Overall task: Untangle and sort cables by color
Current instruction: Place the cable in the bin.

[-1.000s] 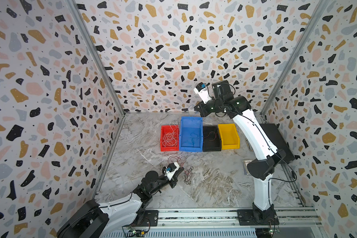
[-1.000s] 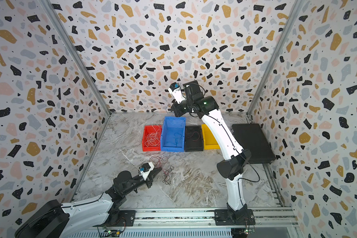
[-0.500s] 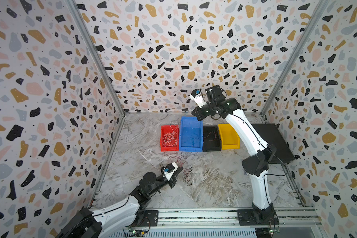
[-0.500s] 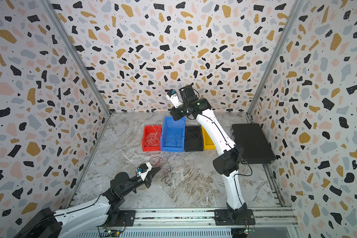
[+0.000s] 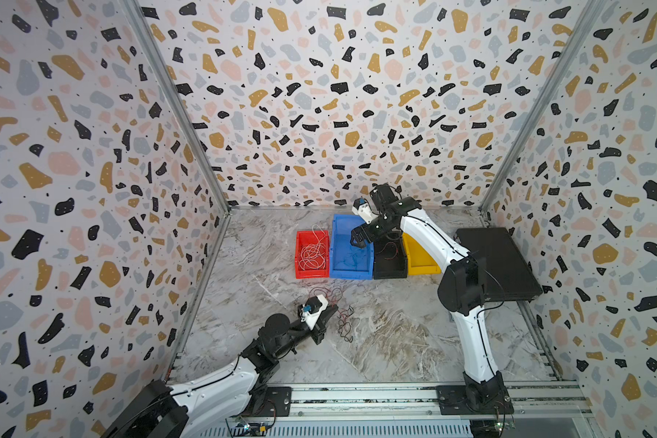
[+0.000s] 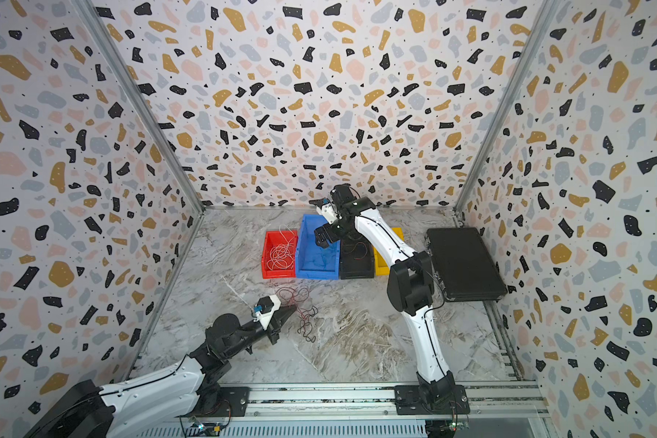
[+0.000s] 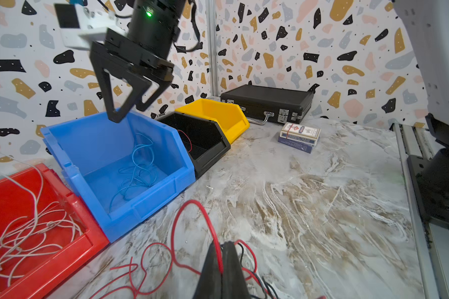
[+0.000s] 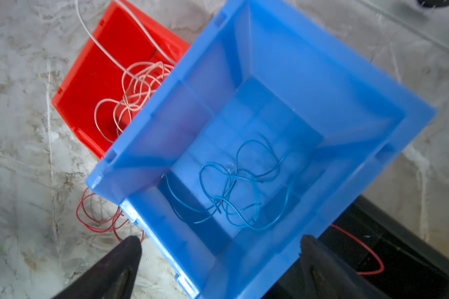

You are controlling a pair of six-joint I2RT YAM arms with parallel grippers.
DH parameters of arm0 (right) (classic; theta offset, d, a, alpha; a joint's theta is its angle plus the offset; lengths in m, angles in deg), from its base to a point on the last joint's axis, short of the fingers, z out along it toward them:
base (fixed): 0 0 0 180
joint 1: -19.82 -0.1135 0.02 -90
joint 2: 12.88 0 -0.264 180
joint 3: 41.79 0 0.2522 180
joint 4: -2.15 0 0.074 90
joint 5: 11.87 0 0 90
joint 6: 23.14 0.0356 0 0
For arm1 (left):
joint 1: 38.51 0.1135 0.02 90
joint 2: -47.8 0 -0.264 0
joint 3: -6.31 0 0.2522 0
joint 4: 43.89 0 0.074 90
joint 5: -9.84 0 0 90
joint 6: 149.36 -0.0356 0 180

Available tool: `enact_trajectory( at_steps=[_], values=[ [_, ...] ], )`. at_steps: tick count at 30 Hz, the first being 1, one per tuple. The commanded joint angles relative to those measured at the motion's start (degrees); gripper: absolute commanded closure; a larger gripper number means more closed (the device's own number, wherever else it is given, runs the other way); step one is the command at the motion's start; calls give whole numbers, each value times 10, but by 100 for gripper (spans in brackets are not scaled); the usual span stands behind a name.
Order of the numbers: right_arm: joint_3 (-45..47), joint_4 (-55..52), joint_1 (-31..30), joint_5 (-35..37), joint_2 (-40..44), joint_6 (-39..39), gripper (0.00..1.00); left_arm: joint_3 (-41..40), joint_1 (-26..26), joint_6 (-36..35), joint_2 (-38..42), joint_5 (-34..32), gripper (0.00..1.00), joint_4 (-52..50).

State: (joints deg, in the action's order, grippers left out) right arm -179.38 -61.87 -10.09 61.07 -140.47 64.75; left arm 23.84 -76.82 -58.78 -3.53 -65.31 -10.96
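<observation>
Tabletop: marbled, carries everything. Black case lies shut at the right edge, apart from the work.

Four bins stand in a back row: red bin, blue bin, black bin, yellow bin. They look like one drop-off per colour.

Right pincer hovers over the blue bin, jaws wide apart and empty. It is placed as for a release.

Left pincer sits low on the tabletop, jaws together, clamped on a red strand. This probably anchors the red-and-black tangle for pulling apart.

White cables coil in the red bin. Blue cables lie on the blue bin's floor. A single red cable lies in the black bin.
</observation>
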Motion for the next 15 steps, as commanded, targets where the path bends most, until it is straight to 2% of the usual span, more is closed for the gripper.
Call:
enact_trajectory(
  at_steps=[1,2,8,11,15],
  values=[
    [95,77,-3,-7,138,6,0,37,1,61,12,-52,100,-9],
    [143,107,-3,-11,174,8,0,45,1,83,18,-70,100,-20],
    [365,208,-9,-71,321,37,0,98,1,114,18,-80,100,-99],
    [475,262,-41,-99,372,55,0,86,1,124,8,-96,100,-80],
    [629,389,-85,-123,422,76,0,89,1,129,10,-95,100,-88]
  ],
)
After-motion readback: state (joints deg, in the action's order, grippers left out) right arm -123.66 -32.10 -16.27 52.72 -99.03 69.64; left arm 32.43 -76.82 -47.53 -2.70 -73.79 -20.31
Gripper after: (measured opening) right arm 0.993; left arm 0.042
